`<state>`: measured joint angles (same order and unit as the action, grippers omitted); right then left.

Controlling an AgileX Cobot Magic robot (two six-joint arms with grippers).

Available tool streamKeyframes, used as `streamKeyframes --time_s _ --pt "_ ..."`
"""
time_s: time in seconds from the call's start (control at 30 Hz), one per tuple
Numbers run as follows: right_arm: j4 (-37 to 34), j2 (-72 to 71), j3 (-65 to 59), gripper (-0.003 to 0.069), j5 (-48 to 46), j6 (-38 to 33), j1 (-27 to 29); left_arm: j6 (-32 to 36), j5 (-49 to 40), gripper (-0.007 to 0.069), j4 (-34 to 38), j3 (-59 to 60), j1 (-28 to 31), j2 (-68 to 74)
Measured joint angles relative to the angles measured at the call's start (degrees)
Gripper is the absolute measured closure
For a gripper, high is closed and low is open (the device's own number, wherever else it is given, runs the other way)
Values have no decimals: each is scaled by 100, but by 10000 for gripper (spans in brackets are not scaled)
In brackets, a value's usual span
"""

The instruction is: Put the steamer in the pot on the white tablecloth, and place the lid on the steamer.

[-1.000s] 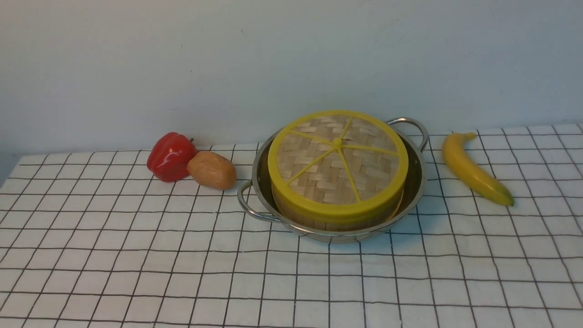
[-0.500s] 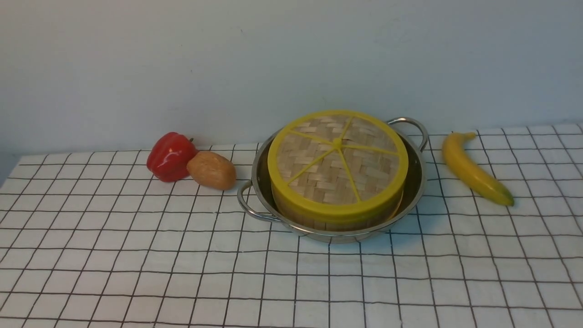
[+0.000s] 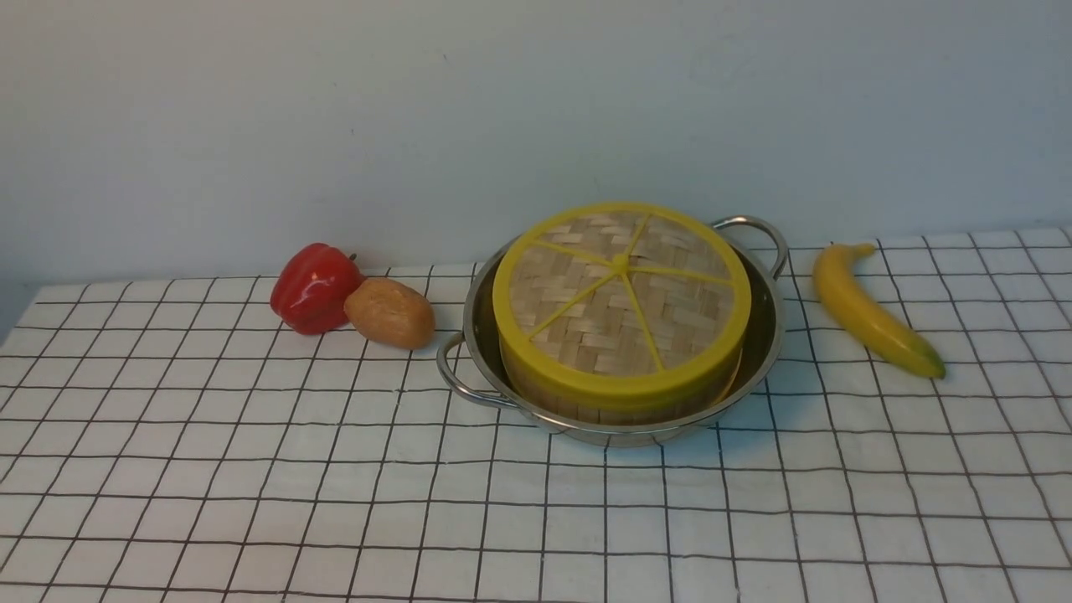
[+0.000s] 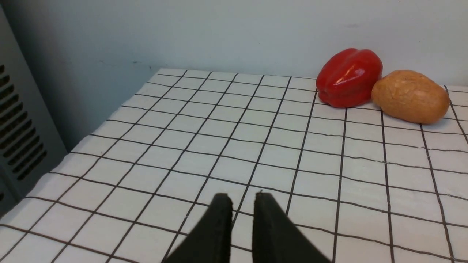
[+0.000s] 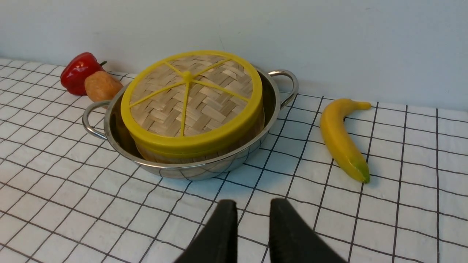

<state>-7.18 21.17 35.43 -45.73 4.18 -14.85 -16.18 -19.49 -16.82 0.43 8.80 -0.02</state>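
Observation:
The lid (image 3: 620,293), a woven disc with yellow rim and spokes, sits on the steamer (image 3: 620,410), of which only a strip of bamboo wall shows. The steamer stands inside the shiny pot (image 3: 758,335) on the white tablecloth (image 3: 251,469). The buns are hidden under the lid. Neither gripper shows in the front view. My left gripper (image 4: 242,197) hovers over bare cloth, jaws nearly together, empty. My right gripper (image 5: 254,204) is over the cloth in front of the pot (image 5: 270,106) and lid (image 5: 190,98), jaws nearly together, empty.
A red pepper (image 3: 314,287) and a brown potato (image 3: 389,312) lie just left of the pot. A banana (image 3: 871,314) lies to its right. A wall runs behind the table. A grey vented panel (image 4: 18,128) stands past the table's left edge.

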Motion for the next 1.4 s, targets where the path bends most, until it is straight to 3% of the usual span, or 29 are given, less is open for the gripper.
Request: streamKeyframes --time_s 0.23,0.4,0.67,0.8,1.4 --pt "45 0 0 486 0 -31 0 0 0 529 -37 0 0 0" --pt "541 -363 -488 477 369 -142 246 0 0 518 -48 0 0 0" --pt "881 -1478 -2517 452 2262 -142 1331 5 0 508 -54 0 0 0" --pt "828 -1888 -3167 442 2802 -142 1582 5 0 501 -54 0 0 0" --pt "754 -2094 -3588 420 2802 -142 1673 5 4 476 -54 0 0 0"
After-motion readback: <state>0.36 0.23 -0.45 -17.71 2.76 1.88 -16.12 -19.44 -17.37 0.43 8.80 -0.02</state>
